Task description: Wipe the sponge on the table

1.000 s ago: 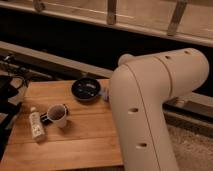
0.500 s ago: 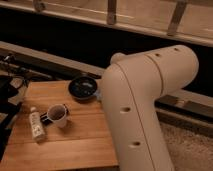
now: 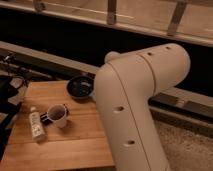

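The table [image 3: 75, 145] is a light-brown wooden plank top filling the lower left of the camera view. My white arm [image 3: 135, 100] rises in front of its right side and covers that part of it. The sponge is mostly hidden, and only a sliver of light-blue pad shows on the visible wood. My gripper is out of view, either behind the arm or outside the frame.
A black round bowl [image 3: 80, 86] sits at the table's far edge, touching the arm's outline. A cup [image 3: 59, 115] stands mid-left, with a white tube [image 3: 36, 125] lying beside it. Dark gear [image 3: 10, 95] crowds the left edge. Grey gravel ground [image 3: 185, 145] lies to the right.
My arm has swung left across the view, covering more of the table's right side. The small light-blue patch beside the bowl is now mostly hidden behind it.
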Action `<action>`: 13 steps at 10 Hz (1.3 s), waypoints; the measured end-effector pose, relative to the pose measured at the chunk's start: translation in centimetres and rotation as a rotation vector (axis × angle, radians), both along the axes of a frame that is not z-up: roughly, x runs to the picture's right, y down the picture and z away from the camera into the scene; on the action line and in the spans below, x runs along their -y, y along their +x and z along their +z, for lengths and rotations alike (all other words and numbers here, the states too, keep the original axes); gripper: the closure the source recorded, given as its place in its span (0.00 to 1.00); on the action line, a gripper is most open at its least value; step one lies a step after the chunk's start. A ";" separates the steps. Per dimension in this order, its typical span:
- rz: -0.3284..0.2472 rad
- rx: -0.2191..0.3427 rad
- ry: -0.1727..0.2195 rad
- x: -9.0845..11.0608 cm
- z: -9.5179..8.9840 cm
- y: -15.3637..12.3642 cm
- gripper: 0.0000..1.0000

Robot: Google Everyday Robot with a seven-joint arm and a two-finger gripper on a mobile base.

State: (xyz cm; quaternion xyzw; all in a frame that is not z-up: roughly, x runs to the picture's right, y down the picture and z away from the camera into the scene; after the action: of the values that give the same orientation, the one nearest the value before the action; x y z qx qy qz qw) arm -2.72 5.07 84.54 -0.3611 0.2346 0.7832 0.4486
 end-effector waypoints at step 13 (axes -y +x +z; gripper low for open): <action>0.268 -0.276 -0.223 -1.3 4.4 12.4 1.00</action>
State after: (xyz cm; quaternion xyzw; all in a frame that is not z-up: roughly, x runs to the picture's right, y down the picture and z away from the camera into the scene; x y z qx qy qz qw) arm 9.68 6.36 88.89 -0.3257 0.3289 0.8470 0.2613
